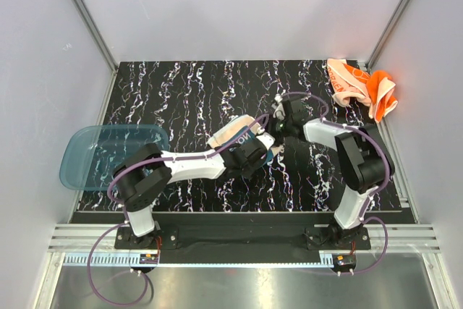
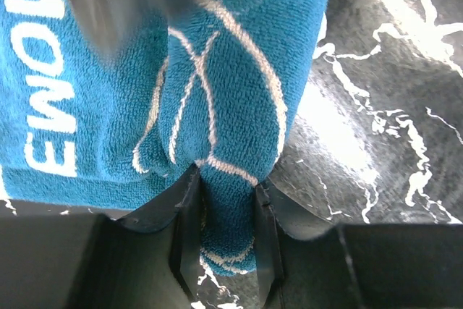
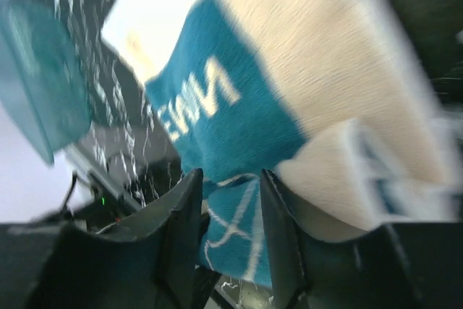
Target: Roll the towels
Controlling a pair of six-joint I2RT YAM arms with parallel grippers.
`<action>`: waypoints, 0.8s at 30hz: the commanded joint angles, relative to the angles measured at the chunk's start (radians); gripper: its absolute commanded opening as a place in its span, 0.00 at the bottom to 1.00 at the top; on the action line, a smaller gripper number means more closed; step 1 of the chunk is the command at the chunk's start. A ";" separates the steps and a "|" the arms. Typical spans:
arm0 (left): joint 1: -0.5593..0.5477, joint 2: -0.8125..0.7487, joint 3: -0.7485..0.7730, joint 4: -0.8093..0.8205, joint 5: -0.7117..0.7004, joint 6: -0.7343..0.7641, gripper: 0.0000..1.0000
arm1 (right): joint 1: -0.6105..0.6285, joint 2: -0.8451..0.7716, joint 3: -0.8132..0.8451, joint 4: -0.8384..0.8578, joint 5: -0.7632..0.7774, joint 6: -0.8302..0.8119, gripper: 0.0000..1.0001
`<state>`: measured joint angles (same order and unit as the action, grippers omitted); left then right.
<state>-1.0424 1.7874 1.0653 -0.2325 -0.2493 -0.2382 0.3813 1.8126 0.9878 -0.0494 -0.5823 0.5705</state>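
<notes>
tray (image 1: 92,151): at the surface's (image 1: 188,85) left edge, well apart from both towels
left tool (image 2: 226,186): clamped on a fold of the teal towel (image 2: 239,70)
teal towel: mid-surface, between our 2 tools
right tool (image 3: 231,179): astride the teal towel; we cannot tell whether it grips
orange towel (image 1: 362,86): crumpled, far right corner

- Teal towel (image 1: 244,135) (image 2: 239,70) (image 3: 217,121): blue-green terry printed with white lettering and line work, cream reverse. It is loosely bunched and partly rolled, with the cream side exposed at the far left end. It is placed near the middle of the table (image 1: 181,92), and one fold is pinched by the left gripper (image 2: 226,193).
- Orange towel (image 1: 362,86): orange terry with white print, peach reverse. It is crumpled in a heap, unrolled, at the far right corner, well apart from the teal towel.
</notes>
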 commanded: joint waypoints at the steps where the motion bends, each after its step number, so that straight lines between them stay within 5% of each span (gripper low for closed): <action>1: -0.005 -0.002 -0.051 -0.126 0.140 -0.056 0.28 | -0.144 -0.073 0.103 -0.282 0.266 -0.040 0.46; 6: -0.005 -0.019 -0.042 -0.136 0.186 -0.070 0.28 | -0.242 -0.111 0.263 -0.522 0.432 -0.073 0.47; 12: 0.015 -0.034 -0.021 -0.140 0.339 -0.105 0.29 | -0.243 -0.304 0.250 -0.625 0.527 -0.071 0.54; 24: 0.218 -0.008 0.030 -0.079 0.855 -0.228 0.33 | -0.239 -0.739 -0.131 -0.495 0.254 0.011 0.64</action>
<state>-0.8494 1.7504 1.0595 -0.2890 0.3756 -0.4023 0.1360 1.1255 0.9306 -0.6067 -0.2073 0.5579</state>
